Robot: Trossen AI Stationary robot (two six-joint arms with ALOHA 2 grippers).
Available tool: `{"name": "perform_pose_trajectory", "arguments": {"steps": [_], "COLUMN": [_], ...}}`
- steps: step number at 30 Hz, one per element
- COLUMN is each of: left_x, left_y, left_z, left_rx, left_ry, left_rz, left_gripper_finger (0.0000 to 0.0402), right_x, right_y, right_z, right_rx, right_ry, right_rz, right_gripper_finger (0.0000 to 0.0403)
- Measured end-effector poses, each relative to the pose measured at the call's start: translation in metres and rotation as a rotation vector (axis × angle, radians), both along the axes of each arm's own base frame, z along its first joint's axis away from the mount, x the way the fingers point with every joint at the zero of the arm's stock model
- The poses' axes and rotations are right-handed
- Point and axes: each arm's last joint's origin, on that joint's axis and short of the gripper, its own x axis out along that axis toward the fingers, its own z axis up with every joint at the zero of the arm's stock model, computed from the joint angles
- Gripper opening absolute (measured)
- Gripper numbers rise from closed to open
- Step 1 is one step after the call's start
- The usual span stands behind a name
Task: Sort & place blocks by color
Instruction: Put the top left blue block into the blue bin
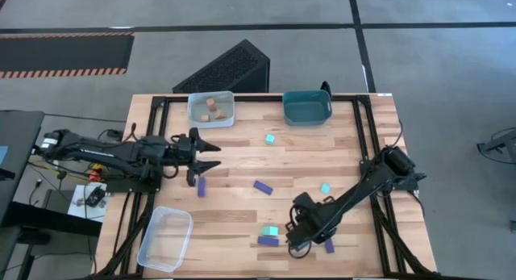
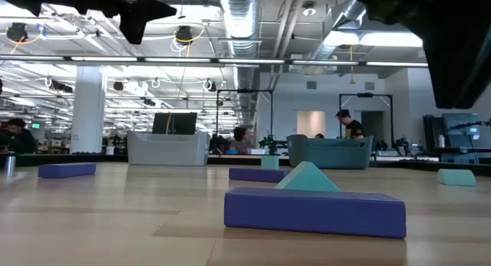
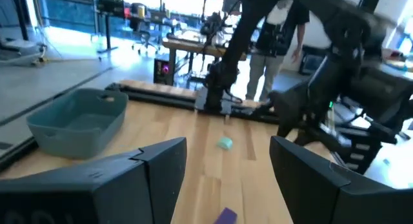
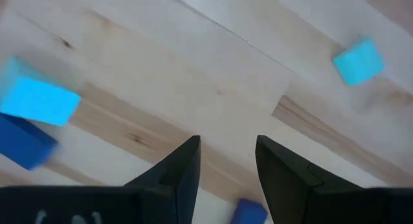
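Dark blue bars lie flat on the table, and a small blue block lies near the front. Teal blocks rest on the table, the last right beside the front blue bar. Tan cubes sit in the pale bin at the back. My left gripper is open and empty, held level above the table's left half near one blue bar. My right gripper is open and empty, pointing down above the table near the front, between the front bar and the small blue block.
A pale bin and a teal bin stand at the far edge. A clear bin stands at the front left. People and desks show in the room beyond the table. Bare wood lies in the table's middle.
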Motion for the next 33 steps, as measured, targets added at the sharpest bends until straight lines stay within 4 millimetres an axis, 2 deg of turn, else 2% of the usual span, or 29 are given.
{"name": "perform_pose_trajectory", "arguments": {"steps": [6,10,14,20,26,29,33], "left_x": [-0.013,-0.011,0.003,0.031,0.052,0.059,0.064], "left_y": [0.004,0.004,0.002,-0.001,-0.001,0.001,0.002], "left_z": [0.011,0.008,-0.001,-0.012,-0.009,-0.007,-0.002], "left_rx": [0.027,0.021,-0.02,-0.081,-0.099,-0.093,-0.036], "left_ry": [-0.074,-0.047,0.002,-0.033,-0.071,-0.067,-0.065], "left_rz": [0.086,0.1,0.085,0.048,0.129,0.216,0.253], "left_gripper_finger": [0.0212,0.0212,0.0212,0.0212,0.0212,0.0212,0.0212], "right_x": [-0.006,-0.012,-0.024,-0.046,-0.075,-0.076,-0.075], "right_y": [-0.006,-0.008,-0.016,-0.035,-0.055,-0.061,-0.068], "right_z": [-0.016,-0.025,-0.035,-0.029,-0.039,-0.039,-0.026], "right_rx": [-0.005,0.045,0.073,0.045,0.04,0.102,0.129], "right_ry": [0.044,-0.027,-0.075,-0.132,-0.15,-0.213,-0.265], "right_rz": [0.033,0.033,0.009,0.004,0.01,0.052,0.1], "right_gripper_finger": [0.0173,0.0173,0.0173,0.0173,0.0173,0.0173,0.0173]}}
